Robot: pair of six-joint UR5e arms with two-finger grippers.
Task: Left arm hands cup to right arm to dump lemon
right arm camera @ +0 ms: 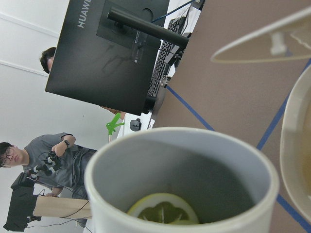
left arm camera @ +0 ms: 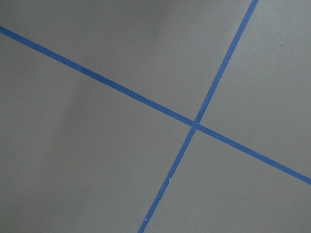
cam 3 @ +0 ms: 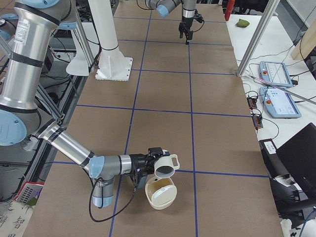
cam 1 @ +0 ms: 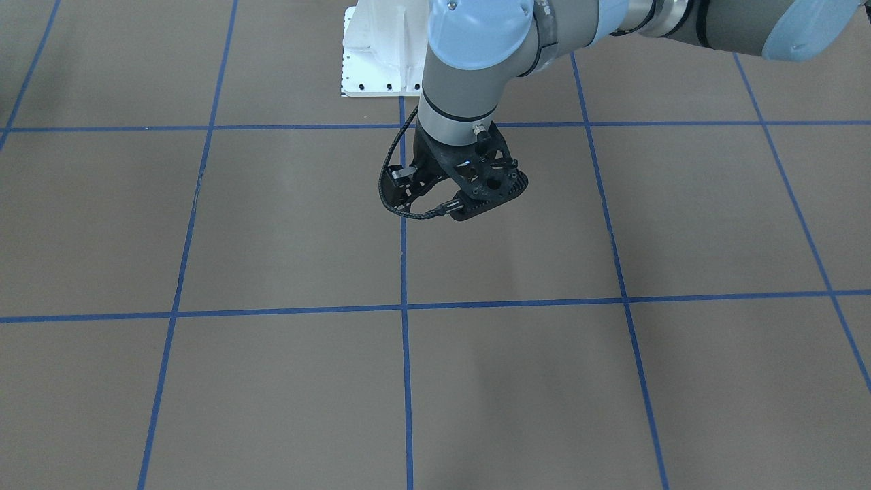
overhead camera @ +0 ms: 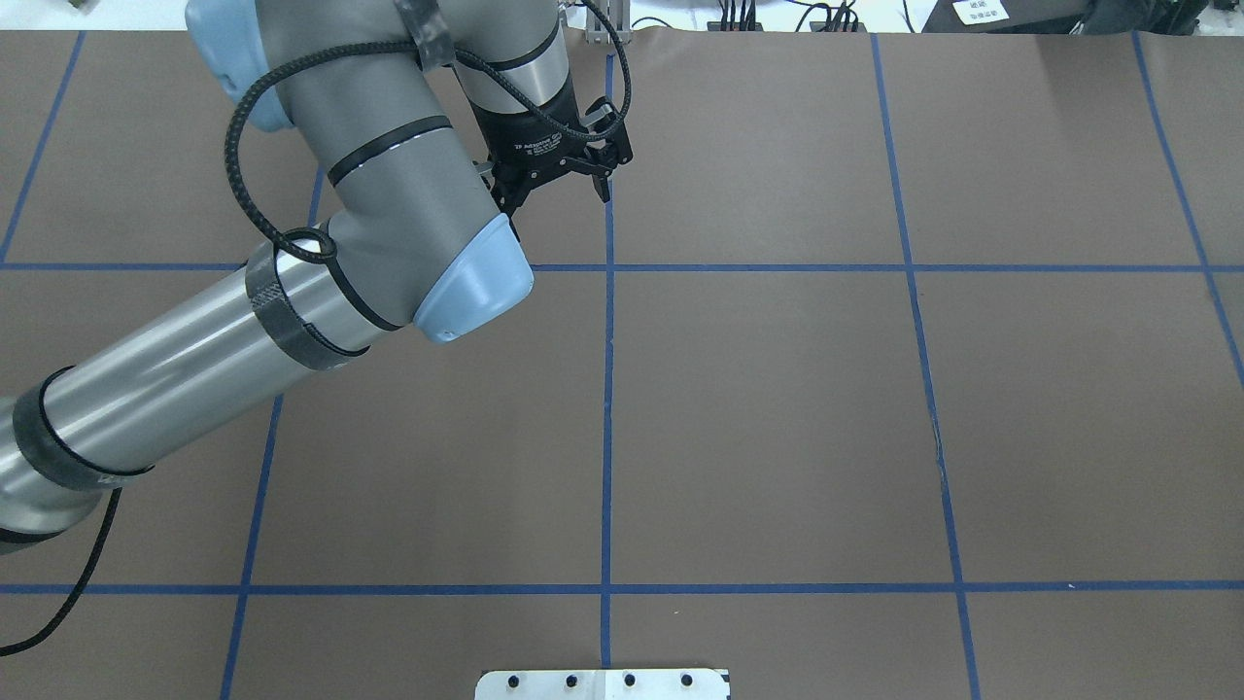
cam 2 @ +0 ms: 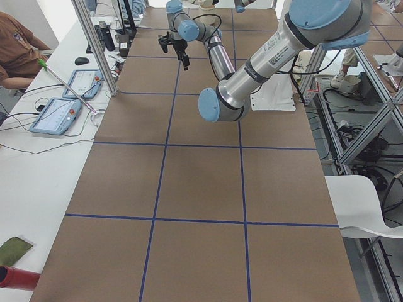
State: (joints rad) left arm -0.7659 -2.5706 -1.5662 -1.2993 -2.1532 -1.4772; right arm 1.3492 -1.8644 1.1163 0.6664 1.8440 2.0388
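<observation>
Left gripper (overhead camera: 557, 190): fingers apart, nothing between them. It hangs over the far side of the table (overhead camera: 777, 408), close to a blue tape line (overhead camera: 607, 389). Its wrist view shows only bare brown surface and a tape crossing. We judge its part, the hand-over, done.

Middle of the table: no task thing in view there.

Right gripper (cam 3: 155, 162): low over the table's right end, well apart from the left one. The cup (cam 3: 167, 169) sits at its tip, tipped on its side, with its mouth toward the cream bowl (cam 3: 160, 195) just below it. The gripper shows only in the side view, but we can tell that the fingers are clamped on the cup.

Lemon (right arm camera: 163, 209): one slice shows in the right wrist view, lying low against the cup's dark inner wall — not yet out.

Step in hand, our judgement: the dump. To do it well:
- Hold the cup's mouth over the bowl's opening, not its rim.
- Roll the wrist further, until the mouth points down.
- Go slowly — a damp slice may cling to the wall, then drop all at once.

A slice that strikes the rim would likely bounce onto the table.
</observation>
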